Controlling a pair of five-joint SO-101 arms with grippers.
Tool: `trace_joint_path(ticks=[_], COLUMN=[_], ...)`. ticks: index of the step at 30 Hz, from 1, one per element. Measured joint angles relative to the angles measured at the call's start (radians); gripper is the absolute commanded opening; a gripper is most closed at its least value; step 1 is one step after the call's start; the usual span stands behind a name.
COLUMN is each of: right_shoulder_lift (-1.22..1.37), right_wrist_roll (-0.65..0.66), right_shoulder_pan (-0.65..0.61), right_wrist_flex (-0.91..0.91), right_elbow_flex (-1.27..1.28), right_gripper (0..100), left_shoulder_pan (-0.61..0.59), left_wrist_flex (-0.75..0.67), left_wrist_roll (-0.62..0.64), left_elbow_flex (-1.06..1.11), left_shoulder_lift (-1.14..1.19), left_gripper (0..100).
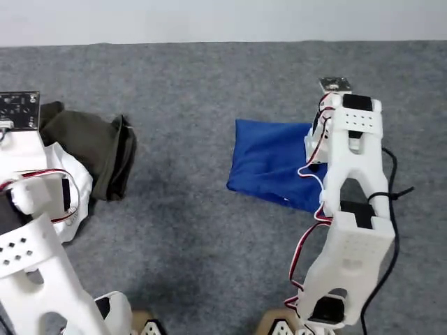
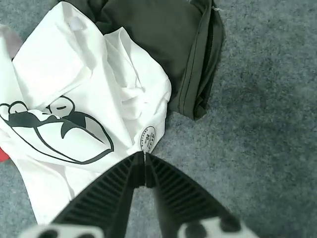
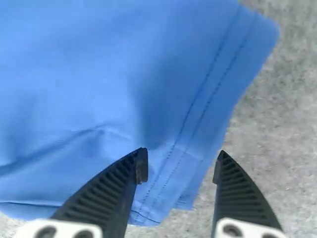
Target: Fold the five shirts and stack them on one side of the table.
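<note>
Blue shirt beneath the parted right jaws

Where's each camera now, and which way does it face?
High: fixed overhead, looking down at table, left arm, right arm, blue shirt, dark shirt.
Left wrist: on left arm, down past shut left gripper at white shirt.
Right wrist: on right arm, down past open right gripper.
Shared: high and right wrist, the blue shirt.

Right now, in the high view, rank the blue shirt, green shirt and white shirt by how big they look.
1. Tied: blue shirt and green shirt look about alike; the right arm hides part of the blue one.
2. Smallest: white shirt, mostly hidden under the left arm, so its full size is unsure.
</note>
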Motion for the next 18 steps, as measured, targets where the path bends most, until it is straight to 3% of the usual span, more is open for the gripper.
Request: trace_joint_path(ticks=[6, 13, 18], right_shoulder_lift=[0.049, 0.110, 0.112], right_wrist_roll=[-0.003, -0.003, -0.003], right_shoulder_pan=[-0.017, -0.011, -0.011], right_wrist_flex=[-0.002, -0.014, -0.009], right_elbow_flex=[0.000, -0.002, -0.032], right_gripper=[12.5, 10.5, 2.0], left_shoulder_pan=[0.000, 0.000, 0.000], left_wrist_flex=[0.000, 0.000, 0.000], left_wrist_roll=[0.000, 0.000, 0.000], left_elbow_flex=[0.000, 0.000, 0.000], left_shoulder_lift=[0.000, 0.000, 0.000], left_gripper=[1, 1, 1])
